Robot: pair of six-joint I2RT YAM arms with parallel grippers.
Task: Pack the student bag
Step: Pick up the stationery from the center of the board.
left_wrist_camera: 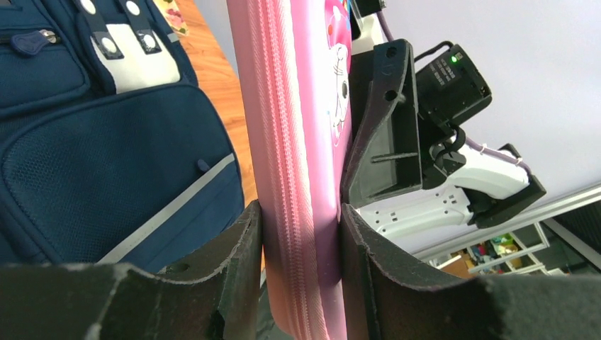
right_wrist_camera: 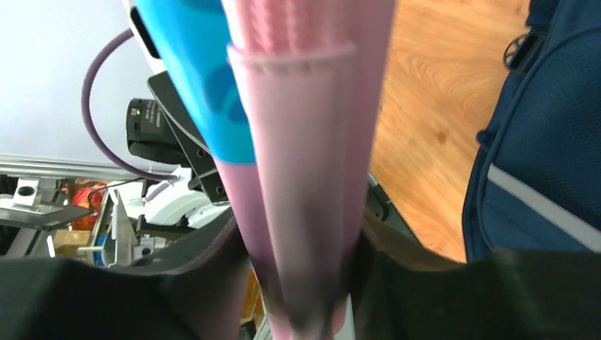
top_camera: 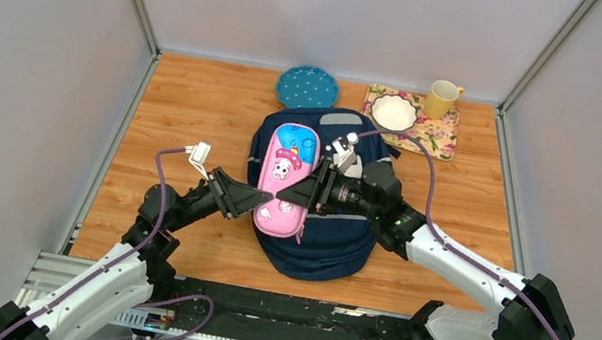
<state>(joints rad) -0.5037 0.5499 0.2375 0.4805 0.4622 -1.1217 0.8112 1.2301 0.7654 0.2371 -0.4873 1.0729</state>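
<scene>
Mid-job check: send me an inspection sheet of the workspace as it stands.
Surface: wooden table, no spills seen.
Job's things: bag lies mid-table, front up; no open compartment visible. Pink case is held over it.
Clutter: blue plate, floral mat with white bowl on it, and yellow mug at the mat's far corner.
Grippers: left gripper jaws shut on case; right gripper jaws closing on its other side.
Cables: purple left cable and right cable loop free, no snag seen.
Surroundings: grey walls; metal rail at near edge.
</scene>
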